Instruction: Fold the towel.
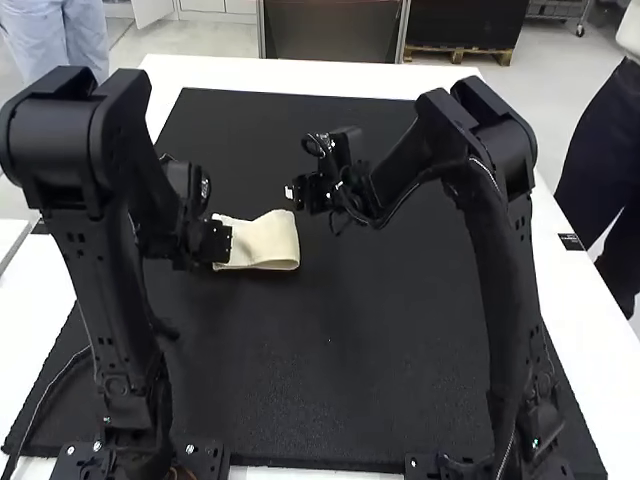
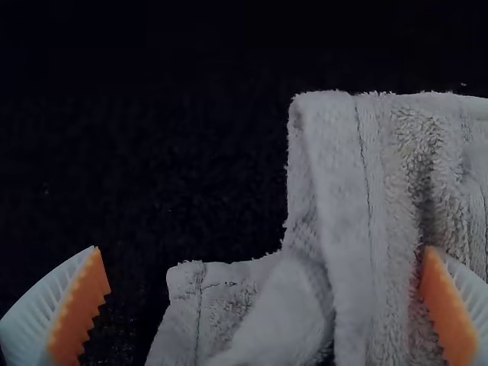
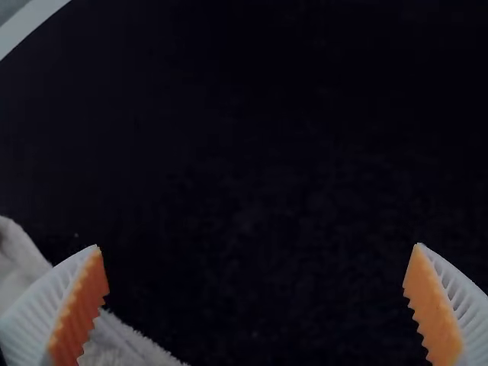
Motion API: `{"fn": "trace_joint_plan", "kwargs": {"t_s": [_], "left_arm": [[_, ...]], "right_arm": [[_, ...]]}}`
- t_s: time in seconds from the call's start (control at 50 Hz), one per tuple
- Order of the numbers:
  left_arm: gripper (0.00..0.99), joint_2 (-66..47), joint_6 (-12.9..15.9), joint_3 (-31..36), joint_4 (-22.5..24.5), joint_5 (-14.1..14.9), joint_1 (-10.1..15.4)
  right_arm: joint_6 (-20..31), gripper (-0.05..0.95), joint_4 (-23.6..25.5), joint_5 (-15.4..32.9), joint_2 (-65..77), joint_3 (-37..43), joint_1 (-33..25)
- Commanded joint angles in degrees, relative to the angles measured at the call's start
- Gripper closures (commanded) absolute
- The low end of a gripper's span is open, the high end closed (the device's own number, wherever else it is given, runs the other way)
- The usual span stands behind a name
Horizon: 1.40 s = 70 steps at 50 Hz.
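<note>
Spread wide, the left gripper (image 2: 263, 248) is positioned across the left side of the cream terry towel (image 1: 268, 240); one of its orange pads (image 2: 446, 314) is set against or just above the pile, while the other is placed over the black mat (image 1: 330, 370), so the cloth is straddled in part and no grip is shown. The right gripper (image 3: 258, 245) is likewise held open, just beside the towel's right end, probably so that the rounded fold can be reached or room be left for the other arm.

The towel is laid on the mat, left of the middle, doubled over on itself in a narrow strip; its layers are stacked unevenly, and whether the last fold is finished cannot be told. By judgement, the left-side layers are to be gathered or squared next; if only the upper layer is pinched, the fold may be dragged open.
</note>
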<state>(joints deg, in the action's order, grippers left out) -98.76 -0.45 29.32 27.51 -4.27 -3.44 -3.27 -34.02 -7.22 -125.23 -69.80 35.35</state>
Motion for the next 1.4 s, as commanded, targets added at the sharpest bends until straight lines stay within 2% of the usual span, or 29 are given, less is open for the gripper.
{"fn": "trace_joint_plan", "kwargs": {"t_s": [0.0, 0.2, 0.28, 0.44, 0.5, 0.58, 0.74, 0.88, 0.96, 1.12, 1.38], "left_arm": [[0.052, -1.0, 1.2, -0.5, 0.1, -0.6, -0.8], [0.051, 3.0, 1.1, 2.1, 0.1, -0.6, -0.2], [0.051, 4.8, 1.0, 3.4, -0.6, -0.8, 1.4], [0.049, 7.7, -1.0, 4.3, 0.2, -0.9, 5.4], [0.049, 8.4, -1.0, 4.3, 1.7, -1.4, 5.9], [0.049, 8.6, -1.0, 4.4, 1.3, -1.5, 6.4], [0.049, 7.5, -1.1, 3.2, 0.5, -1.6, 5.8], [0.049, 6.5, -1.0, 2.1, 1.1, -1.5, 3.0], [0.049, 6.4, -0.7, 2.2, 1.2, -1.5, 2.2], [0.049, 6.4, -0.4, 2.4, 1.2, -1.4, 2.1], [0.049, 6.7, -0.2, 2.4, 0.9, -1.4, 2.1]], "right_arm": [[0.0, 0.00, -0.5, 0.4, -0.1, -0.9, -0.4], [0.0, 0.00, -0.6, 0.4, -0.1, -1.0, 0.5], [0.0, 0.00, -0.6, 0.4, -0.2, -1.0, 0.8], [0.0, 0.00, -0.5, 0.4, -0.2, -1.0, 0.7], [0.0, 0.00, -0.5, 0.4, -0.2, -1.0, 0.7], [0.1, 0.00, -0.5, 0.4, -0.1, -0.7, 0.8], [0.3, 0.00, -0.5, 0.4, -0.1, 0.9, 1.5], [0.5, 0.00, -0.8, 0.4, -0.1, 3.1, 2.4], [0.7, 0.00, -1.2, 0.5, -0.2, 4.3, 2.6], [1.2, 0.00, -2.6, 0.5, -0.3, 5.0, 2.4], [1.6, 0.00, -1.5, 0.7, -0.4, 2.1, 2.1]]}}
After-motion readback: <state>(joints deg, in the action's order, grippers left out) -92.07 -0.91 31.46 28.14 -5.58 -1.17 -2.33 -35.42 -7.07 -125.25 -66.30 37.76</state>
